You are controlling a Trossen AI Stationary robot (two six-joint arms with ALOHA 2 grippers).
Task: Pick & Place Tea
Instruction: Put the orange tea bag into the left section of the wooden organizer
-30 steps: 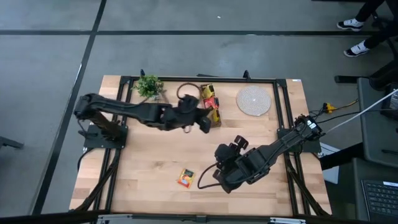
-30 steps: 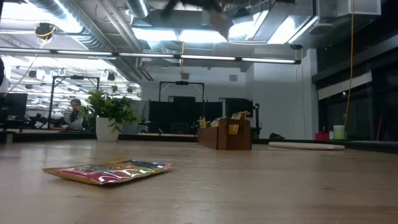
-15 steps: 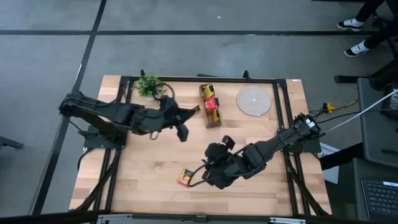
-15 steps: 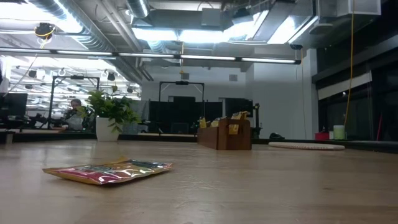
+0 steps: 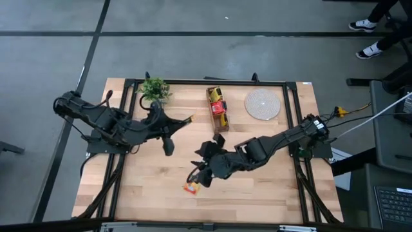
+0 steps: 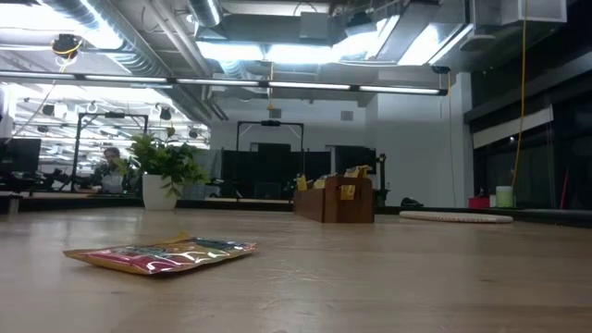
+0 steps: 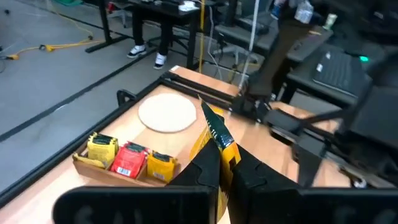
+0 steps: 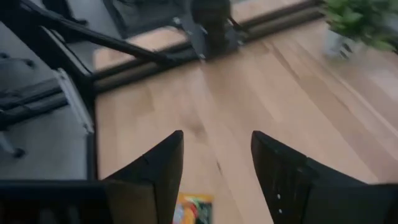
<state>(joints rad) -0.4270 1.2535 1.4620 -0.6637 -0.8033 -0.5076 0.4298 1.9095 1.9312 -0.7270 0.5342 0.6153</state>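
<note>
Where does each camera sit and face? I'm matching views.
High: overhead, straight down; both arms, tea sachet.
Low: table height, level across; no arm.
Left wrist: over shut left gripper pinching a yellow sachet, toward wooden box.
Right wrist: past open right gripper.
Shared: the lying sachet, except left wrist.

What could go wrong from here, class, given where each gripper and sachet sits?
1. The left gripper pinches a yellow sachet by one edge; it might slip out in transit.
2. The open right gripper hangs over a sachet lying flat on the table; the fingers could slide it rather than grasp it.
</note>
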